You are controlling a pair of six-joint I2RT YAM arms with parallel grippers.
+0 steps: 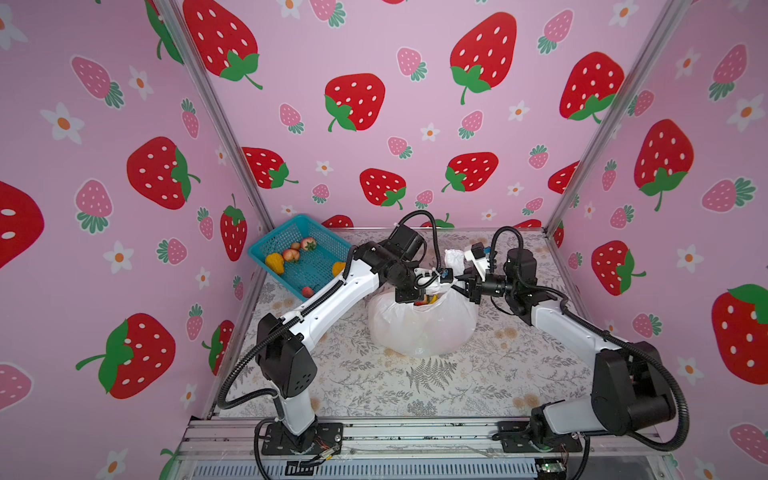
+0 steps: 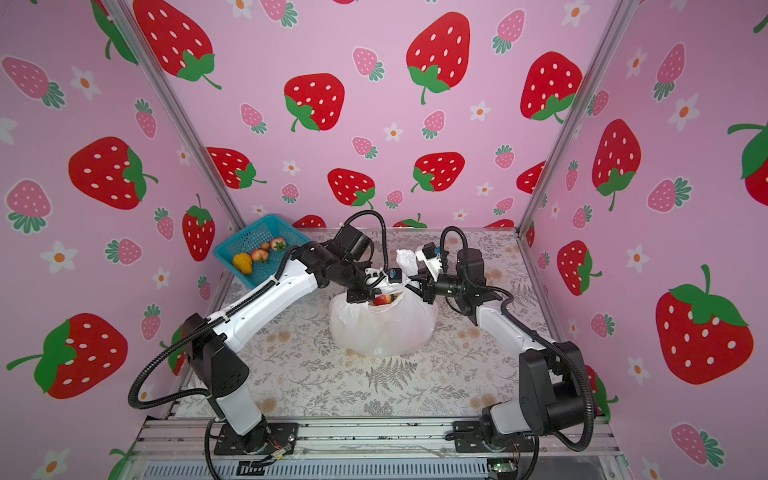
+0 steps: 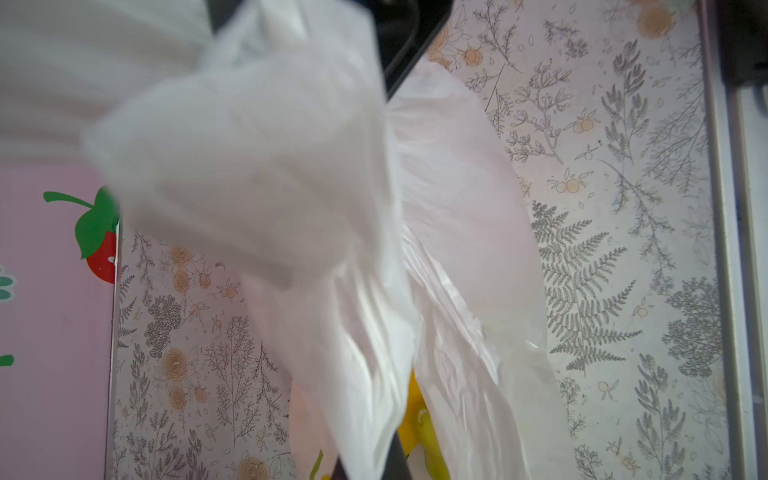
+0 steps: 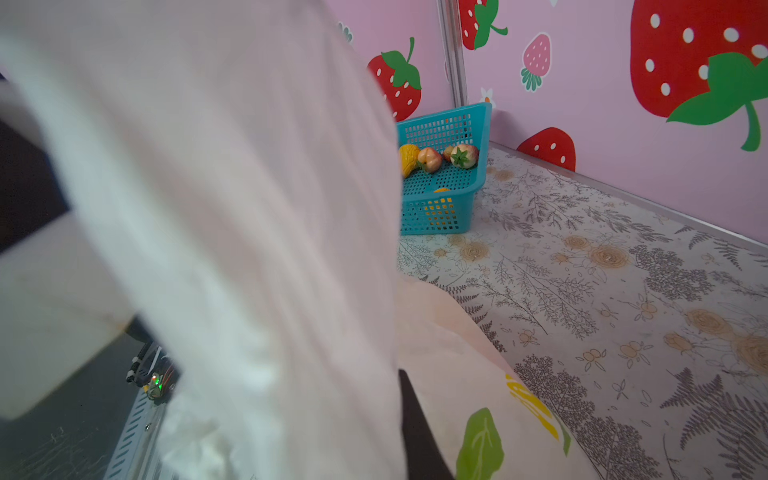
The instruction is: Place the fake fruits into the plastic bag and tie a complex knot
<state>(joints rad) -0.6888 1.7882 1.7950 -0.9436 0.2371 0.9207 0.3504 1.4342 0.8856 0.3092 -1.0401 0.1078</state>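
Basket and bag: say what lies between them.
Between basket and bag: bare flowered table, shown in the right wrist view; the left arm crosses above in both top views.

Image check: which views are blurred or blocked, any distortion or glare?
Left wrist: plastic bag close to the lens, soft and out of focus, filling the middle; tablecloth behind is sharp. Right wrist: blurred bag film covers about half the frame; teal basket in focus. Both top views: sharp, evenly lit, no glare; wall posts splay outward.

Teal mesh basket [image 1: 286, 232] back-left corner; floral-print tabletop [image 1: 436, 386]; strawberry-print walls [image 1: 374, 45].
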